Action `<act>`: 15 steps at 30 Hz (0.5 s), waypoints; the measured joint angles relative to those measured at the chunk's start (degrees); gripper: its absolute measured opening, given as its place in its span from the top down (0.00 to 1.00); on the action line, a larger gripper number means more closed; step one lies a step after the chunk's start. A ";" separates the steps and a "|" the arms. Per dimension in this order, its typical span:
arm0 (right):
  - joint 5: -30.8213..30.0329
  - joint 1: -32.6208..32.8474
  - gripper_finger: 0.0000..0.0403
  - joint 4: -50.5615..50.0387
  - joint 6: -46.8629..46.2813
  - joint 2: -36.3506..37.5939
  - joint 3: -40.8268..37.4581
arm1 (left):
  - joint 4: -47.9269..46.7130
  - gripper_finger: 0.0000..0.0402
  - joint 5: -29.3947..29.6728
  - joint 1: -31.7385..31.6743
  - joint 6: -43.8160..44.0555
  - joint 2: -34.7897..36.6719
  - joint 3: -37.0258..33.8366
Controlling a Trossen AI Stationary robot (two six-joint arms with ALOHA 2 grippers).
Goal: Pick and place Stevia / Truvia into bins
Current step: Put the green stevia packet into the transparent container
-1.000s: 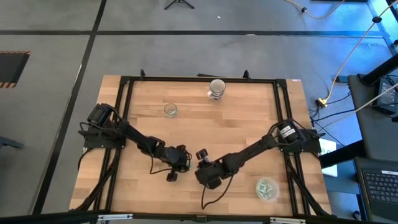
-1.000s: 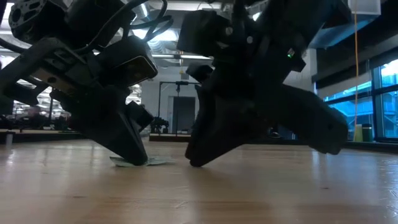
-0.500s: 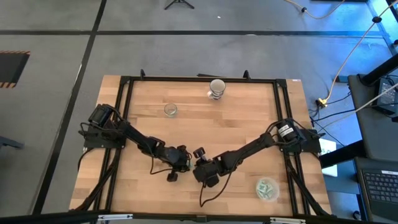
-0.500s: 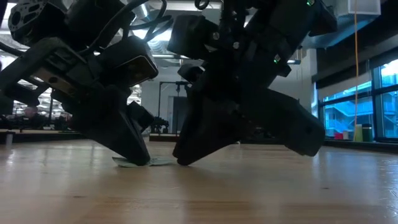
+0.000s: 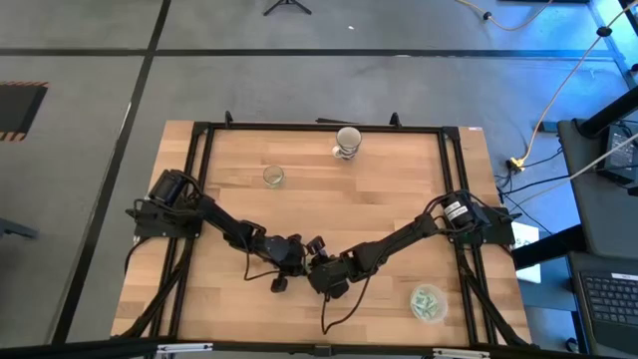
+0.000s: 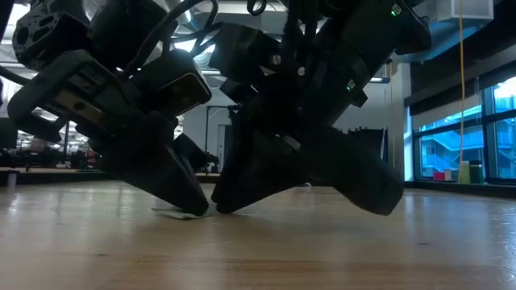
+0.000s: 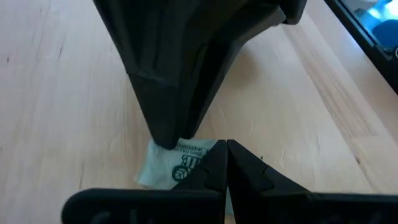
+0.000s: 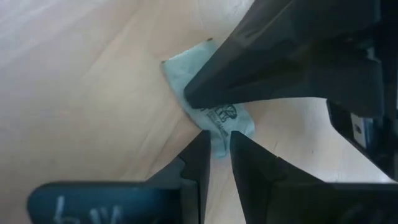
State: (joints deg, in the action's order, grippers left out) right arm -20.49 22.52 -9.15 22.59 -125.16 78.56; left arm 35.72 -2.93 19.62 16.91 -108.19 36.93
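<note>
One white-and-green sachet [image 7: 163,169] [image 8: 184,70] lies flat on the wood near the table's middle front. It shows as a thin sliver in the low view [image 6: 172,213]. My left gripper [image 5: 302,257] [image 7: 227,144] is shut, with its tips on the sachet. My right gripper [image 5: 313,263] [image 8: 219,140] faces it from the other side, tips down at the table and a narrow gap apart. One end of the sachet [image 8: 219,148] lies in that gap. The clear round bin [image 5: 429,302] stands at the front right with several sachets inside. My left gripper presses its shut fingertips [image 8: 194,99] down on the sachet's printed face, slanting down from the table's left. The sachet lies flat on the table under them. My right gripper slants down from the table's right, one finger [image 7: 165,138] at the sachet's edge; I cannot tell whether it touches.
A small clear glass [image 5: 273,177] and a white cup [image 5: 348,143] stand toward the far edge. A black frame [image 5: 199,135] runs round the tabletop. Bare wood lies between the grippers and the bin.
My right gripper has slid toward the table's left, closing on my left gripper until the two sets of tips stand together at the sachet. My left gripper has leaned a little toward the right with its tips kept low on the sachet.
</note>
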 joint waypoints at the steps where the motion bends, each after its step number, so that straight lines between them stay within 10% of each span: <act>1: 0.02 -0.02 0.83 0.05 -0.14 0.00 0.00 | 0.27 1.00 -0.07 0.00 0.24 -0.26 0.04; 15: 0.20 0.90 0.99 -0.67 -1.31 -0.15 0.15 | 0.10 0.99 -1.05 -0.07 0.33 -0.82 0.15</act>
State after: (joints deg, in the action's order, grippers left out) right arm -20.29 23.42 -9.81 21.28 -125.32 78.72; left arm 35.82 -3.98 19.55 17.23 -109.01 37.08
